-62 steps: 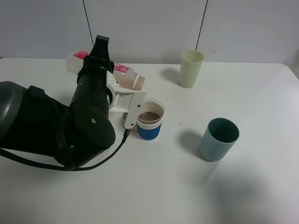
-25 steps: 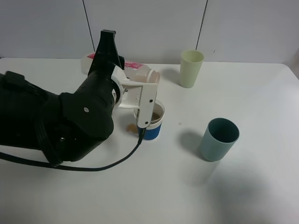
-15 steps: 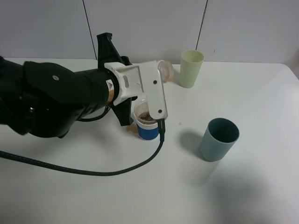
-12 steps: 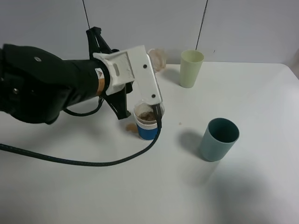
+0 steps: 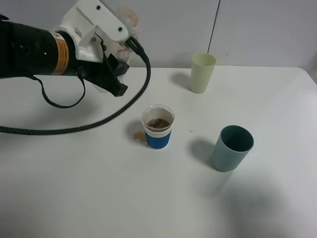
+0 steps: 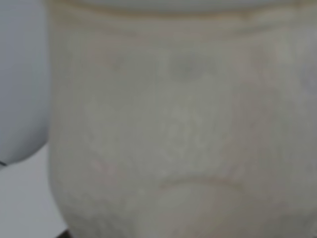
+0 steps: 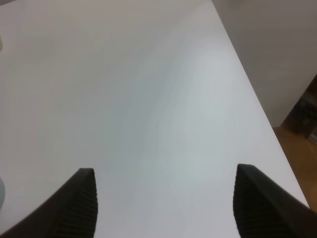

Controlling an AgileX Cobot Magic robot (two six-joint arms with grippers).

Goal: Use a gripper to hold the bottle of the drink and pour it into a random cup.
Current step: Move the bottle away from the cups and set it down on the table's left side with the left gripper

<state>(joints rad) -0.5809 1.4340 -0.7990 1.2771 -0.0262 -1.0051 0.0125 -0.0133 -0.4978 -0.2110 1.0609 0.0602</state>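
My left gripper [image 5: 115, 58], black with a white bracket and a black cable, is raised at the upper left and shut on the bottle [image 5: 127, 18], which is blurred and points its neck up. In the left wrist view the bottle [image 6: 183, 124] fills the frame as a pale blur. The white-and-blue cup [image 5: 158, 134] stands on the table at the middle and holds the brown drink [image 5: 158, 122]. My right gripper [image 7: 163, 208] is open and empty above the bare table; it does not show in the exterior view.
A small brown spill [image 5: 138, 135] lies on the table just left of the cup. A tall pale green cup [image 5: 203, 73] stands at the back. A teal cup [image 5: 233, 148] stands to the right. The table's edge [image 7: 257, 109] runs past my right gripper.
My left gripper has lifted the bottle from its tilt over the white-and-blue cup up and to the left, turning it neck up. The cup stays put with drink in it.
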